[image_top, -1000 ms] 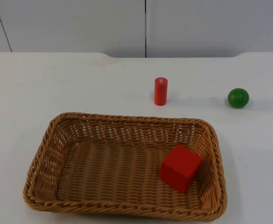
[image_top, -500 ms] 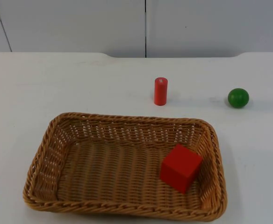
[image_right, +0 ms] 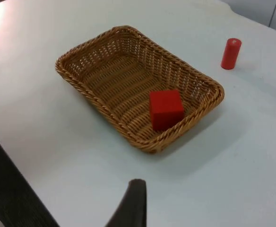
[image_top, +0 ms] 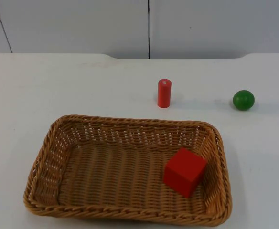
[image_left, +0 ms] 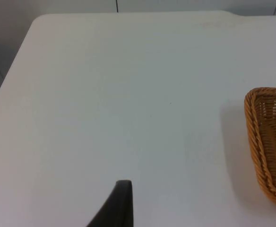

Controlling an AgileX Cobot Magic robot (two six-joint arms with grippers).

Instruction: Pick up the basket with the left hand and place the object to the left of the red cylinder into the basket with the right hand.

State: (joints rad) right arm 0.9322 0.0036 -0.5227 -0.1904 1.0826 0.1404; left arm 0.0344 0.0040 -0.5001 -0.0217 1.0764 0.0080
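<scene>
Left gripper (image_left: 121, 201) hanging over bare white table (image_left: 105, 94), well off to the side of the wicker basket (image_left: 270, 142), holding nothing; can't tell how its fingers stand, just one black tip in sight. Right gripper (image_right: 133, 203) parked above the table near the basket's front corner, also empty, fingers same story. Basket sitting flat on the table, tan woven rectangle with a braided rim. Red cube (image_top: 185, 171) already inside, tucked toward the basket's right end, matte with sharp edges. Red cylinder (image_top: 164, 93) upright just behind the basket, green ball (image_top: 243, 99) well to its right. Grey partition wall (image_top: 82, 24) at the table's far edge.
</scene>
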